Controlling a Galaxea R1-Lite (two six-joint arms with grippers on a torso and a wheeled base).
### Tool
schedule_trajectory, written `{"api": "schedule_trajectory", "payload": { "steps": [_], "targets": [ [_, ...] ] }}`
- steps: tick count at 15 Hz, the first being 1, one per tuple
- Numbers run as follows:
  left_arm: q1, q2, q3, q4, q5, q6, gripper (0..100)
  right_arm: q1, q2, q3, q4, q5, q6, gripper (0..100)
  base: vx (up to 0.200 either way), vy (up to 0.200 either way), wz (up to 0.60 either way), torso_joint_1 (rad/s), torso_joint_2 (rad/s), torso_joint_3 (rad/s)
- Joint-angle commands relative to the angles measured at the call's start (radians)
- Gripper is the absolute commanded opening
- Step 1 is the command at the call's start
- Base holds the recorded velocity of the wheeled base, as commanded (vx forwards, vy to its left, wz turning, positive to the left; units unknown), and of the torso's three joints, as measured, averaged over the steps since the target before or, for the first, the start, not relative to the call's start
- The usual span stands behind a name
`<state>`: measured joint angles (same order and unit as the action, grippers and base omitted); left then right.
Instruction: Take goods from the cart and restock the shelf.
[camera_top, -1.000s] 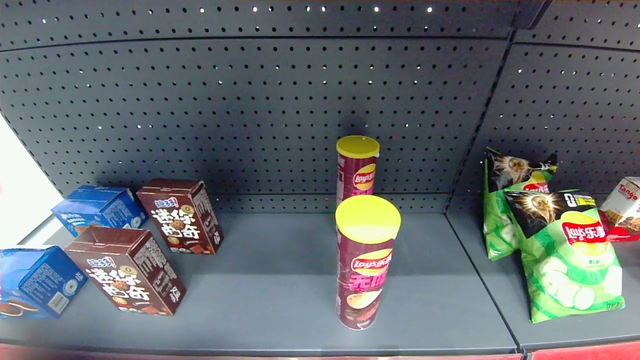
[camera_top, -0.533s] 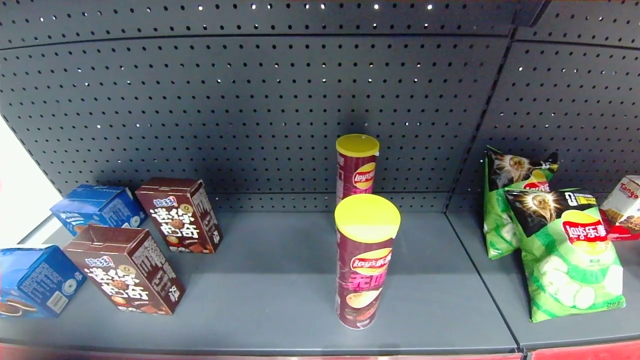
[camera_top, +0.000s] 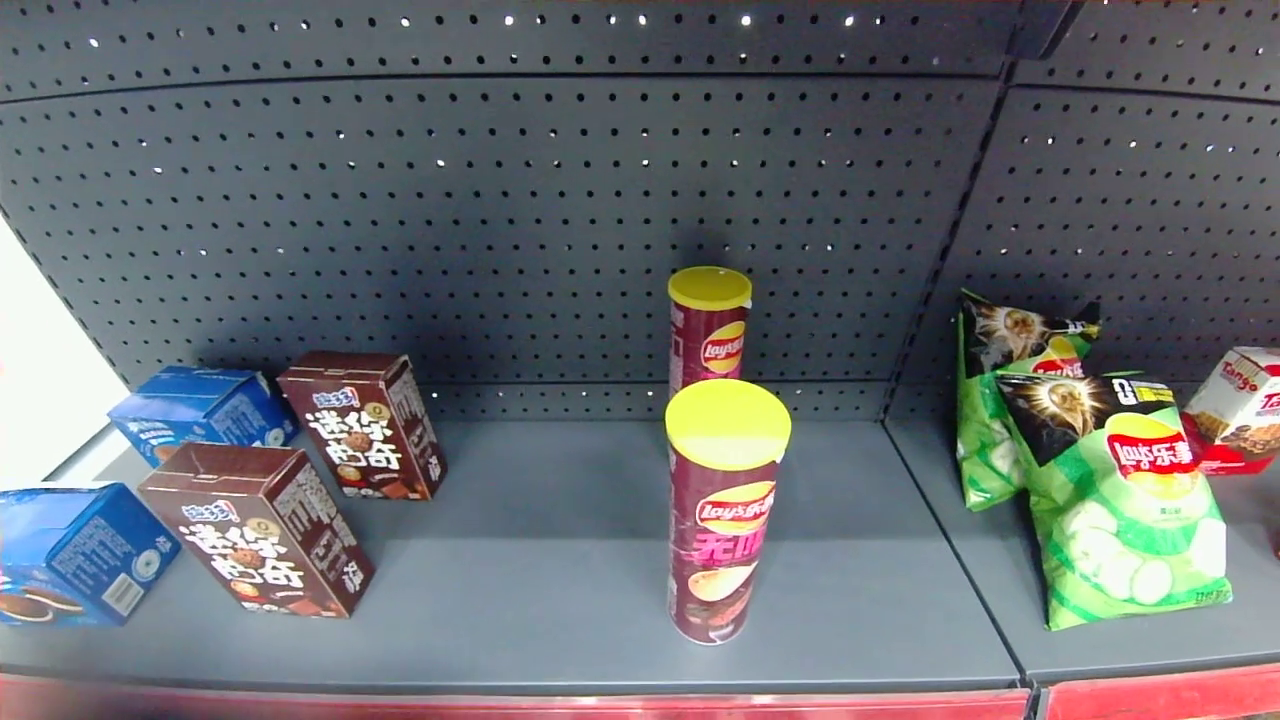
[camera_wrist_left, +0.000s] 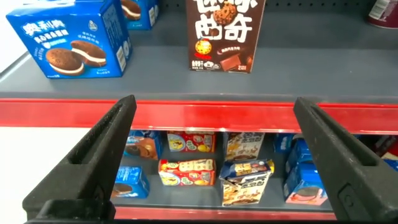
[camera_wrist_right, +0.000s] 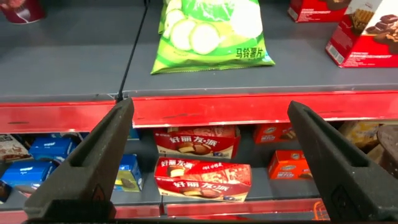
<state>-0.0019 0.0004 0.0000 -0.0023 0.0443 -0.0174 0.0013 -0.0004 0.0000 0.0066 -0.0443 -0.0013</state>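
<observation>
The left gripper (camera_wrist_left: 212, 102) and right gripper (camera_wrist_right: 209, 104) are hanging released and empty before the shelf (camera_top: 560, 570); chip cans (camera_top: 725, 520) are standing mid-frame on it; I'd be backing out straight, clearing its red lip.

Centre frame of the head view, on the dark grey metal shelf (camera_top: 540, 560): front maroon cardboard chip tube (camera_top: 722, 530), rear maroon cardboard chip tube (camera_top: 708, 335) directly behind it, close to the dark perforated metal back panel (camera_top: 500, 220). Lower left: front brown cardboard box (camera_top: 260, 540), rear brown cardboard box (camera_top: 370, 430) behind it. Just left of those, front blue cardboard box (camera_top: 70, 555) and rear blue cardboard box (camera_top: 200, 415). Right side: front green plastic chip bag (camera_top: 1125, 500) overlapping rear green plastic chip bag (camera_top: 1000, 400). At the right edge, red-and-white cardboard box (camera_top: 1235, 410).
</observation>
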Motion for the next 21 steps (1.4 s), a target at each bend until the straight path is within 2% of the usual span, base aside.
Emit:
{"api": "schedule_trajectory", "payload": {
  "steps": [1,9,10,14,21],
  "targets": [
    [0.0,0.0,0.0,-0.001,0.002,-0.004,100,0.0,0.0,0.0,0.001,0.0,0.0,100,0.0,0.0,0.0,0.0,0.0,0.0],
    [0.0,0.0,0.0,-0.001,-0.001,0.002,100,0.0,0.0,0.0,0.001,0.0,0.0,100,0.0,0.0,0.0,0.0,0.0,0.0],
    [0.0,0.0,0.0,-0.001,0.003,0.004,100,0.0,0.0,0.0,0.001,0.0,0.0,100,-0.2,0.0,0.0,0.002,0.0,0.002],
    [0.0,0.0,0.0,-0.001,0.005,-0.009,100,0.0,0.0,0.0,0.001,0.0,0.0,100,-0.05,0.0,0.0,0.001,0.0,0.001],
    [0.0,0.0,0.0,-0.001,0.005,-0.009,100,0.0,0.0,0.0,0.001,0.0,0.0,100,0.0,0.0,0.0,0.0,0.0,0.0]
  ]
}}
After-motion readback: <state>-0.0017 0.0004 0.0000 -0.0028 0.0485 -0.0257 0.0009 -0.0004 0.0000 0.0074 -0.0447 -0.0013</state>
